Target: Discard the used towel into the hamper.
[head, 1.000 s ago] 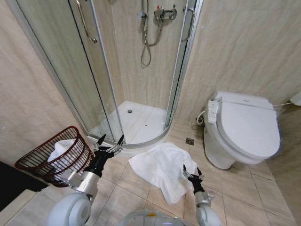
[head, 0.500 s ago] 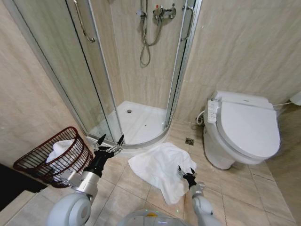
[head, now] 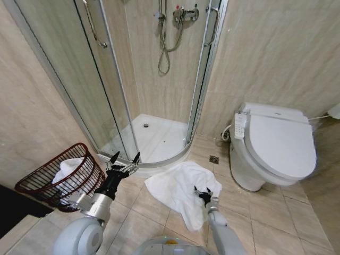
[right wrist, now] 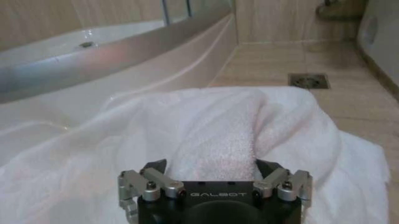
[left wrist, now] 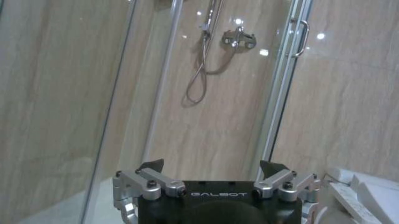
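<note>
Head view, floor: white towel (head: 178,188) crumpled on tiles between shower tray (head: 154,137) and toilet (head: 276,146); hamper (head: 61,178) tilted by left wall.
Left wrist view: left gripper (left wrist: 212,173) spread open, facing shower glass.
Right wrist view: right gripper (right wrist: 212,171) open, straddling towel fold (right wrist: 218,135); floor drain (right wrist: 309,80) beyond.

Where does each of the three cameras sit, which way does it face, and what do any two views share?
Head view: high up, looking down at the towel, the hamper and both arms.
Left wrist view: behind the open left end effector, facing the shower hose.
Right wrist view: low behind the open right end effector, facing a raised towel fold.
Shared: head and right wrist views both show the towel and floor drain.
</note>
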